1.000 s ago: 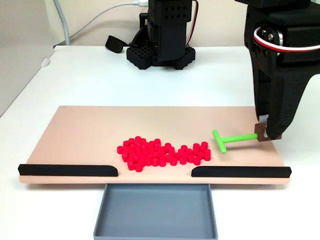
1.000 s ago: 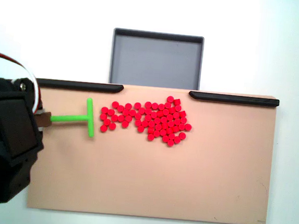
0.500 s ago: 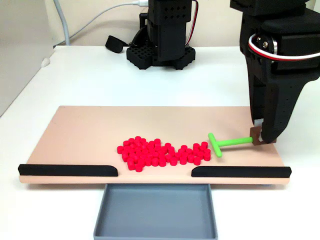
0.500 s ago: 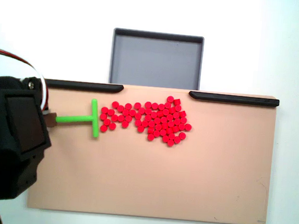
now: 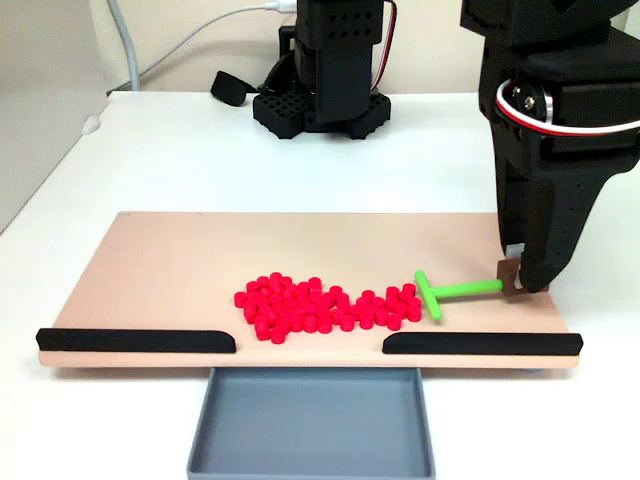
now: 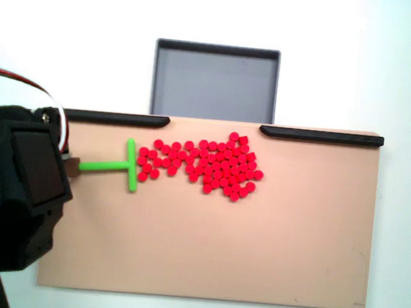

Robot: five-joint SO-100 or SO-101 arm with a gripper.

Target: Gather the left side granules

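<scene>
The gripper (image 5: 518, 281) clamps the brown end of the green T-shaped stick (image 5: 452, 290) near the tan board's (image 5: 170, 270) right edge in a fixed view. At its nine o'clock, the crossbar touches the granules (image 5: 320, 305) (a loose mid-board cluster). Bare board lies beyond; at six o'clock, black rails (image 5: 135, 340) flank a gap above the grey tray (image 5: 310, 420).

Tiny bright red granules (image 5: 325, 307) (image 6: 204, 165) lie clustered flat mid-board, near its front edge.
</scene>
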